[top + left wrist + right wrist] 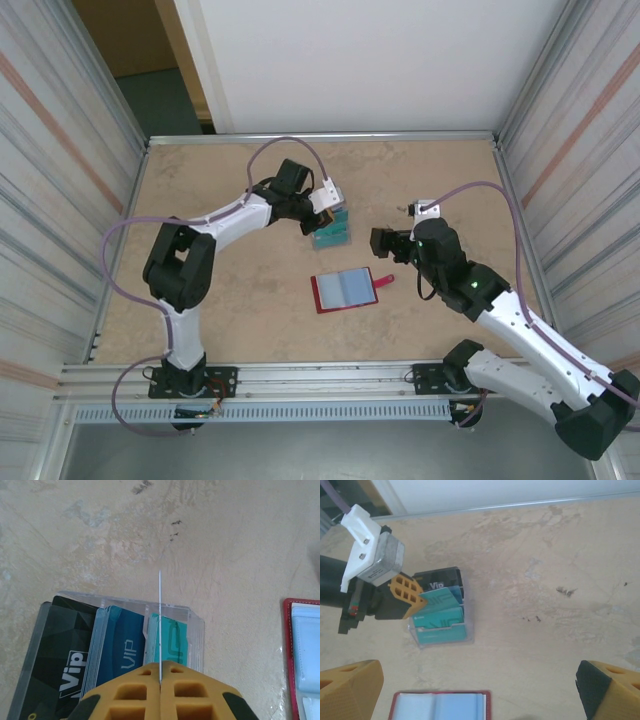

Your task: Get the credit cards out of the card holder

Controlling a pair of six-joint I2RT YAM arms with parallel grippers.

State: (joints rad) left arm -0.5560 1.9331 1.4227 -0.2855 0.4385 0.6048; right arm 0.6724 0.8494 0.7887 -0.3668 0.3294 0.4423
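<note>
Entry: one teal credit card (439, 600), clamped edge-on in the left pincer (160, 672) over the clear tray (468, 630) of removed cards. Step, as we judge it: depositing; next, lower and release. Left arm reaches forward, wrist tipped down. Right pincer (383, 241) hangs wide apart near the open red card holder (345, 289) mid-desk (220, 330).

Tan tabletop (230, 320) — 2 ribbed grey side walls (50, 160), white panel (380, 60) behind.

Clear plastic tray (196, 630) on tan tabletop (250, 560) (dark specks (174, 530)).
</note>
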